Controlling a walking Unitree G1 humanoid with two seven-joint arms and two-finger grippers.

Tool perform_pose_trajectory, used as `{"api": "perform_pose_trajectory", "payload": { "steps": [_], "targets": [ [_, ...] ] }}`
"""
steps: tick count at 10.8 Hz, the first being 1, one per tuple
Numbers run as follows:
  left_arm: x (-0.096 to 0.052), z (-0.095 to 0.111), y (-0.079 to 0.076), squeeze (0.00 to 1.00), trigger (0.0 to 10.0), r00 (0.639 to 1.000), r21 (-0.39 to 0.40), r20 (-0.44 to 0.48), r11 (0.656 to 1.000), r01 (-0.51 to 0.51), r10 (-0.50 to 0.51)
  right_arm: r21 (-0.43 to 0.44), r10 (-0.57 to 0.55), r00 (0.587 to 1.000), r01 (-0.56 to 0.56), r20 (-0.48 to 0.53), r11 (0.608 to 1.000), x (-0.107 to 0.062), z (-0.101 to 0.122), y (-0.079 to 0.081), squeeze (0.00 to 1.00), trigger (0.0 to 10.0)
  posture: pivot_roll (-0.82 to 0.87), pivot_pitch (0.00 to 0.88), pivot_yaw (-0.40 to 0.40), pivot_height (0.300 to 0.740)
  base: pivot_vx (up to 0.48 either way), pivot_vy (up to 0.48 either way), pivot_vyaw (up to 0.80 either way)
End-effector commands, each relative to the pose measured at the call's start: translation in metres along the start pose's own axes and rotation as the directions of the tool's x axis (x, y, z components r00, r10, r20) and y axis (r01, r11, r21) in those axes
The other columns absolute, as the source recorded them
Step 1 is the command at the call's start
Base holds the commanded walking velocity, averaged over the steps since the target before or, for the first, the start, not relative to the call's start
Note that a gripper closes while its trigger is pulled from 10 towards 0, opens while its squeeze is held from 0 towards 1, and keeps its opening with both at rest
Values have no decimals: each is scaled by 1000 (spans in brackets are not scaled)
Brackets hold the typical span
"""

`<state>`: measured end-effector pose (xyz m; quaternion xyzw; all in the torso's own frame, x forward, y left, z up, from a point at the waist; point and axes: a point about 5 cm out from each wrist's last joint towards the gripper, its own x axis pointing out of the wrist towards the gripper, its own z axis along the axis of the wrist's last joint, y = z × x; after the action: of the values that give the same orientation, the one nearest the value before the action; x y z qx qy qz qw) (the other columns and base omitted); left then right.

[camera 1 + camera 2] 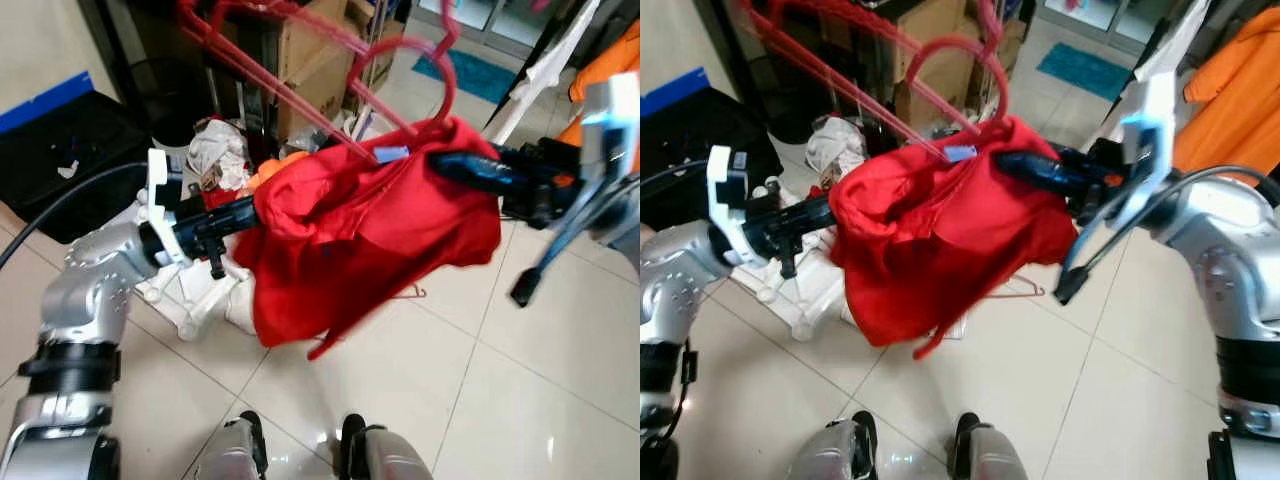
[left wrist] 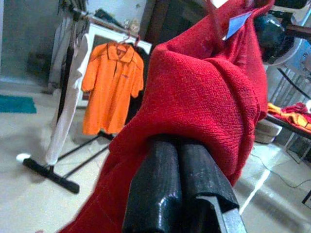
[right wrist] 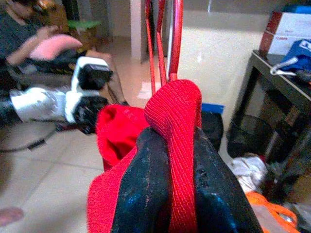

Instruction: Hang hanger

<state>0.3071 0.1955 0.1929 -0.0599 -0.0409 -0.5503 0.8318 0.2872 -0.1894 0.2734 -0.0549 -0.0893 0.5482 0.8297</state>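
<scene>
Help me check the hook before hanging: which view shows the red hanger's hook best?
The left eye view: the red hanger curls its whole hook above the red shirt, which the left hand and right hand grip. The right eye view shows it similarly; the right wrist view shows straight bars, the left wrist view mostly shirt.

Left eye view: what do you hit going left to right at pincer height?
Silver left arm → left pincer gripping the cloth's edge → bunched red knit garment on a red plastic hanger → right pincer clamped on the fabric → right arm's black wrist section.
</scene>
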Motion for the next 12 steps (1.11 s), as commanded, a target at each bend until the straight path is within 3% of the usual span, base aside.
{"api": "perform_pose_trajectory", "payload": {
  "steps": [1, 2, 3, 4, 5, 6, 8, 10, 12],
  "targets": [
    [-7, 5, -2, 0, 0, 1000, 14, 12, 1000, -27, 26, -14, -7, 1000, 7, -21, 1000, -2, -7, -2, 0, 0, -140, 199, -86, 740, 0, 0, 0],
    [-17, 7, -2, 0, 0, 997, 18, 4, 996, -84, 83, -49, 6, 995, -11, -102, 999, -5, -21, -1, 0, 0, -133, 199, -87, 740, 0, 0, 0],
    [-21, 8, -1, 0, 0, 995, 18, -2, 994, -104, 104, -51, 9, 993, -15, -121, 999, -7, -25, -1, 0, 0, -130, 199, -86, 740, 0, 0, 0],
    [-46, 5, 17, 0, 0, 971, 14, -42, 972, -236, 237, 94, 15, 1000, -16, 9, 995, -21, -15, -10, 0, 0, -123, 194, -88, 740, 0, 0, 0],
    [-58, 3, 26, 0, 0, 951, 10, -67, 954, -301, 301, 96, 15, 1000, -14, -18, 995, -29, -18, -14, 0, 0, -120, 191, -87, 740, 0, 0, 0],
    [-84, 3, 42, 0, 0, 896, 23, -107, 902, -430, 430, 59, -17, 996, 22, -85, 998, -44, -19, -27, 0, 0, -123, 182, -88, 740, 0, 0, 0],
    [-94, 4, 50, 0, 0, 867, 34, -124, 875, -482, 483, 108, -65, 998, 66, -8, 992, -55, -11, -38, 0, 0, -121, 173, -85, 740, 0, 0, 0],
    [-93, 0, 52, 0, 0, 866, 37, -141, 877, -479, 479, 114, -47, 999, 48, -15, 992, -61, -13, -36, 0, 0, -121, 167, -83, 740, 0, 0, 0],
    [-96, 1, 59, 0, 0, 844, 54, -148, 856, -513, 515, 15, 50, 975, -48, -218, 999, -71, -24, -27, 0, 0, -118, 165, -81, 740, 0, 0, 0]
  ]
}}
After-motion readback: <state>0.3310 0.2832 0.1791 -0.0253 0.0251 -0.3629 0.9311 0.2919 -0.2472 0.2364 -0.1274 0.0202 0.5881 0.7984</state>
